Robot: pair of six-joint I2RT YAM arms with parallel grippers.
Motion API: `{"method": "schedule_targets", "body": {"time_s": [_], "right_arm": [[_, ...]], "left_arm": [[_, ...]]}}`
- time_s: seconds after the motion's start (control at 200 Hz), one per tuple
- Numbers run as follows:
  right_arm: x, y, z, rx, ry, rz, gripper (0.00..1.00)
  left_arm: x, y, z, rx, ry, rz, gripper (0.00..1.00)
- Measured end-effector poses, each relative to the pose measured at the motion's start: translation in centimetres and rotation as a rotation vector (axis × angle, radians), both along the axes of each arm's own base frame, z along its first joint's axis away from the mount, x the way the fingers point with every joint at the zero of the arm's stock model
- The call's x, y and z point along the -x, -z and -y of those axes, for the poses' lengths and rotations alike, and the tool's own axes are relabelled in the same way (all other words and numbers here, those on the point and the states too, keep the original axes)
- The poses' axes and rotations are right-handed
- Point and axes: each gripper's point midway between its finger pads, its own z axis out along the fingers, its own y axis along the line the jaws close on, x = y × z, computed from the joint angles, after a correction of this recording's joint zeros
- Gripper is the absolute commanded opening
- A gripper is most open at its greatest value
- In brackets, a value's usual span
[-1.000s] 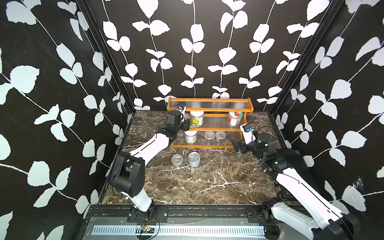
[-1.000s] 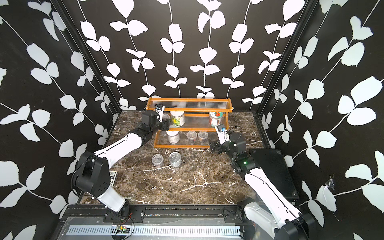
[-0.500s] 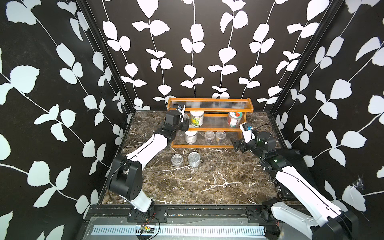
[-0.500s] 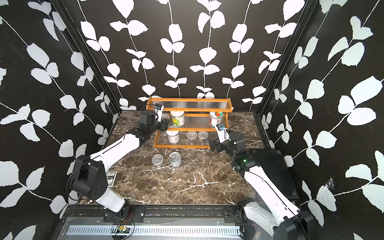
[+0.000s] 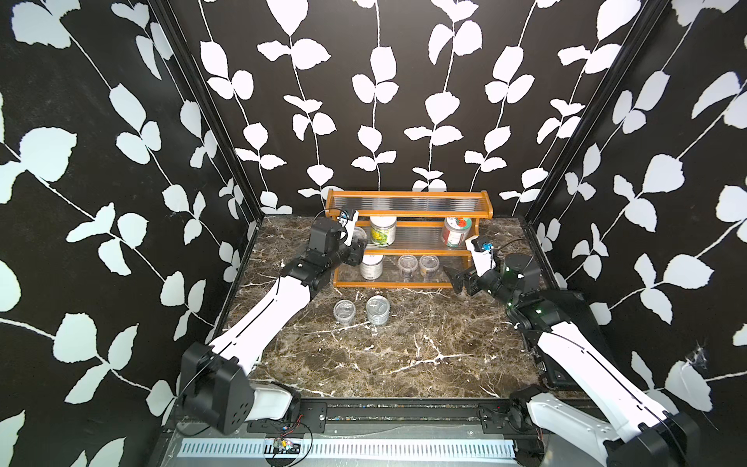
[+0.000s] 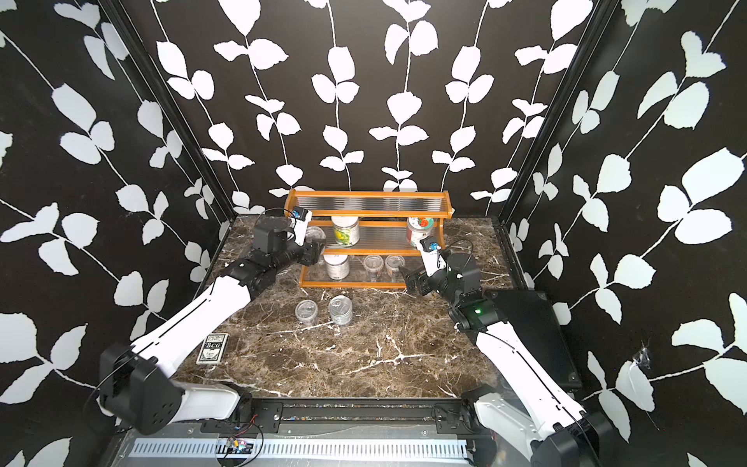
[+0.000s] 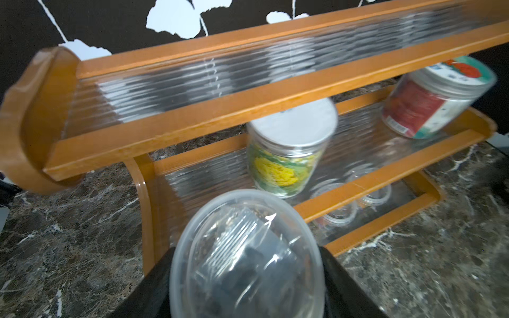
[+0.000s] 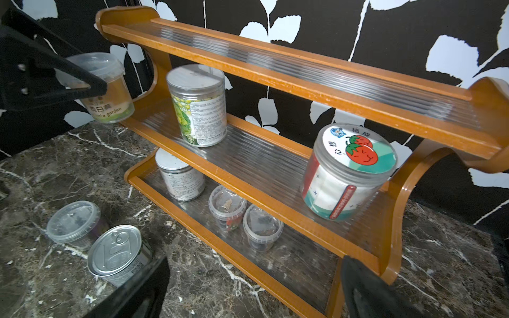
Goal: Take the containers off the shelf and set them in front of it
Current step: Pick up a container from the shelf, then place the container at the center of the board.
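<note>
The left gripper (image 7: 248,264) was clamped on a small translucent round tub with a "little garden" label (image 8: 110,102), just off the left end of the middle tier of the orange-brown wooden shelf (image 5: 408,212). The right gripper (image 8: 253,275) stood with its jaws wide apart and empty, near the shelf's lower right corner. A silver tin can (image 5: 379,309) and a clear lidded plastic cup (image 5: 344,312) sat side by side on the brown marble table (image 5: 404,356) in front of the shelf.
</note>
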Motion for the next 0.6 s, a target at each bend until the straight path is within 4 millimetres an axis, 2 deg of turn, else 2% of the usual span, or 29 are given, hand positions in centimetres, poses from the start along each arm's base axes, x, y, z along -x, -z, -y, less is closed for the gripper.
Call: {"method": "schedule_targets", "body": {"time_s": [0.14,0.265,0.43,0.5,0.6], "right_arm": [[0.3,-0.7,-0.2,-0.047,-0.008,-0.005,1.00],[0.6,-1.4,0.0,-0.072,0.000,0.001,1.00],[0.8,-2.2,1.2,-0.074,0.046,0.022,1.00],[1.0,-2.7,2.1,-0.074,0.078,0.037,1.00],[1.1,-3.3,3.3,-0.070,0.122,0.056,1.00]], "left_arm": [[3.5,-1.9,2.0,0.023,0.059,0.037,0.56],[5.8,-1.6,4.1,0.029,0.096,0.030,0.56],[9.2,1.2,8.4,0.001,0.173,-0.023,0.57],[10.8,3.2,10.9,-0.018,0.223,-0.057,0.57],[11.9,6.0,13.7,-0.037,0.249,-0.095,0.57]]}}
